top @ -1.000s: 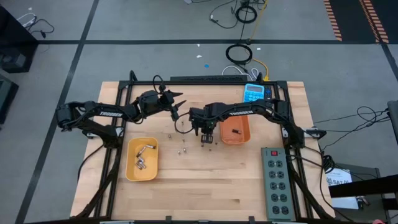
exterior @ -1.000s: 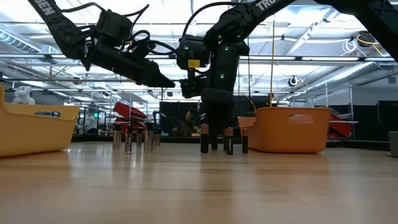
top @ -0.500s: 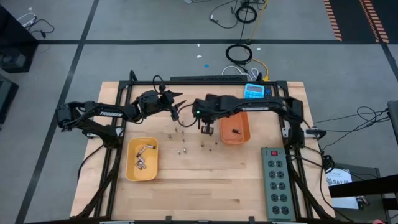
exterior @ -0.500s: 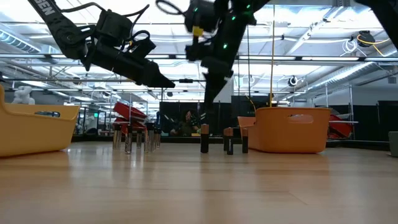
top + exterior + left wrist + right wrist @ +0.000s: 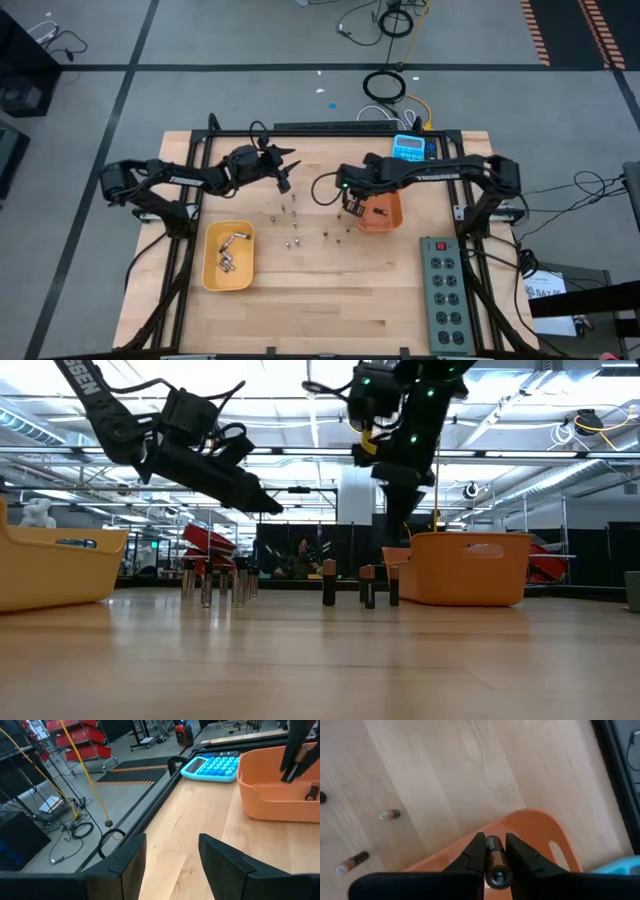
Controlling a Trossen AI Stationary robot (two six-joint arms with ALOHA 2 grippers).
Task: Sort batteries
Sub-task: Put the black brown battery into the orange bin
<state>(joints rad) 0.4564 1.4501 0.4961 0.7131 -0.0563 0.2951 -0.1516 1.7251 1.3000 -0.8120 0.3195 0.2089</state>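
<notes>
Right gripper [image 5: 490, 857] is clamped on a dark battery [image 5: 494, 861] over the near rim of the orange bin [image 5: 540, 827]; the battery's long axis runs along the fingers, one end facing the wrist camera; loose batteries [image 5: 292, 240] stand upright on the table [image 5: 330, 300] between both bins; left gripper [image 5: 283, 185] hovers above them, fingers [image 5: 131, 855] apart; more lie flat in the yellow bin [image 5: 212, 268].

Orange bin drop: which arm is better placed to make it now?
Right. The right gripper already clamps a dark battery at the orange bin rim; the left gripper hangs open and apart.
</notes>
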